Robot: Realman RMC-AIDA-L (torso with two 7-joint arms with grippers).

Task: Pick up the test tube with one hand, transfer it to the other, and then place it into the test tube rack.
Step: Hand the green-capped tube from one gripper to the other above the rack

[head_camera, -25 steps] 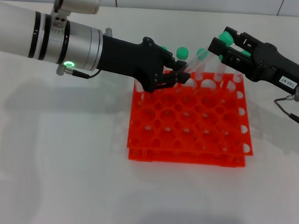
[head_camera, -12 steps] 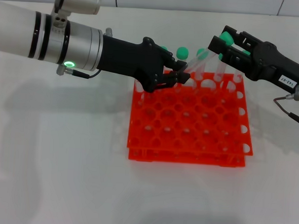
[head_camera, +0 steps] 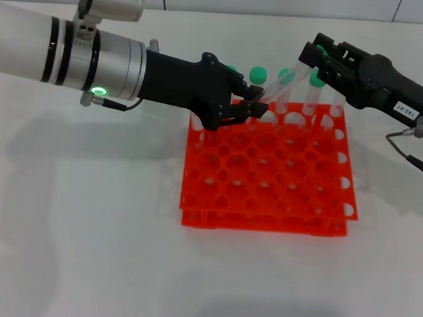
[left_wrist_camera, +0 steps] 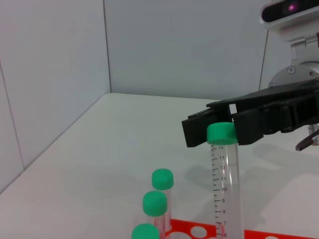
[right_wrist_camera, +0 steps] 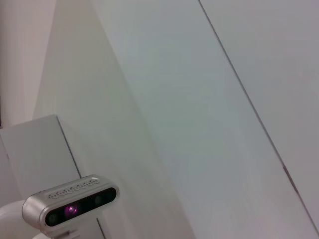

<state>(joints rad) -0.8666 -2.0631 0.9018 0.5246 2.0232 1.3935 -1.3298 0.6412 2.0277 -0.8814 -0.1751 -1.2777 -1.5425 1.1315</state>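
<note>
While the test tube (head_camera: 312,100) is held tilted above the test tube rack (head_camera: 268,169) by the left gripper, its green cap (left_wrist_camera: 221,133) sits level with the tips of the right gripper (head_camera: 312,58), the labelled one. That gripper hovers over the rack's far right corner with its fingers (left_wrist_camera: 204,128) spread a little, and the left wrist view shows the cap in front of them; whether they touch it I cannot tell. At least four more green-capped tubes (left_wrist_camera: 155,201) stand in the rack's far row, leaning slightly. Over the rack's far left corner the left gripper (head_camera: 252,103), unlabelled, reaches in with its fingers drawn close together, holding the test tube. All of it rests on a white table (head_camera: 84,251).
</note>
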